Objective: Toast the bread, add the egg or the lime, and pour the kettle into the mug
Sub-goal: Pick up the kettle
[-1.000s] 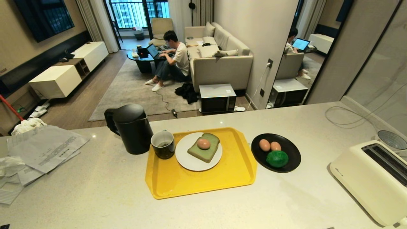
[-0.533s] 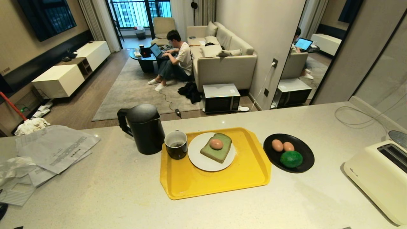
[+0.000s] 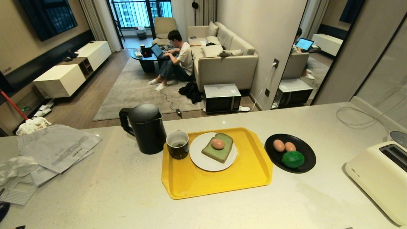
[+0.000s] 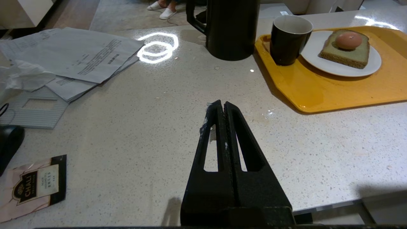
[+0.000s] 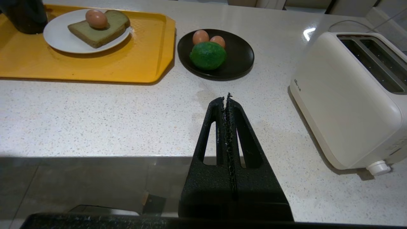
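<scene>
Toaster: cream, lower right of head view. Kettle: left of centre, beside yellow tray. Mug, then bread carrying one egg, on the tray (bread on a white plate). Lime: black dish. Left gripper, right gripper: fingers pressed together, empty, well short of everything.

Both grippers, left gripper and right gripper, have matte black triangular slotted jaws.
</scene>
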`<state>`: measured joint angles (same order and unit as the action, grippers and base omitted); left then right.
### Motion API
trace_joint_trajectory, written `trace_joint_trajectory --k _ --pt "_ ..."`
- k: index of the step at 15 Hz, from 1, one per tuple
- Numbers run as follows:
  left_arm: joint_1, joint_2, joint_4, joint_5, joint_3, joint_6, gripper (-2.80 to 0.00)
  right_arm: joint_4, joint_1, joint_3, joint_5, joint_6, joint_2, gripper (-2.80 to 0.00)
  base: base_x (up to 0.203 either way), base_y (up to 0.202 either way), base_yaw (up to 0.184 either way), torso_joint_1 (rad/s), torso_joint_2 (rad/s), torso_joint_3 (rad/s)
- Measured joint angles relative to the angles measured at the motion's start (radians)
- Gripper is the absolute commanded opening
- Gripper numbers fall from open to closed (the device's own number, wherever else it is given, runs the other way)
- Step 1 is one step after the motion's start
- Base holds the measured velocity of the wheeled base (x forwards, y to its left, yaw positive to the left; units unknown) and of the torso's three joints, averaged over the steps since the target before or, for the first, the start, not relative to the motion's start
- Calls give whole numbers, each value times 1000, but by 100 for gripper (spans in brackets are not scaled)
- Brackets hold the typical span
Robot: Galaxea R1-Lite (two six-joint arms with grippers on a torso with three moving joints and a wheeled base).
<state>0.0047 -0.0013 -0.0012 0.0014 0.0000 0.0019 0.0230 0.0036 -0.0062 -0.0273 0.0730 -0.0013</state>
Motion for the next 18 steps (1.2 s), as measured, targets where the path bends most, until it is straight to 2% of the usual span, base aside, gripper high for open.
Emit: trace_joint_trajectory --k 18 --pt "1 0 1 -1 0 0 -280 0 0 0 0 0 0 -280 0 0 0 -86 172 80"
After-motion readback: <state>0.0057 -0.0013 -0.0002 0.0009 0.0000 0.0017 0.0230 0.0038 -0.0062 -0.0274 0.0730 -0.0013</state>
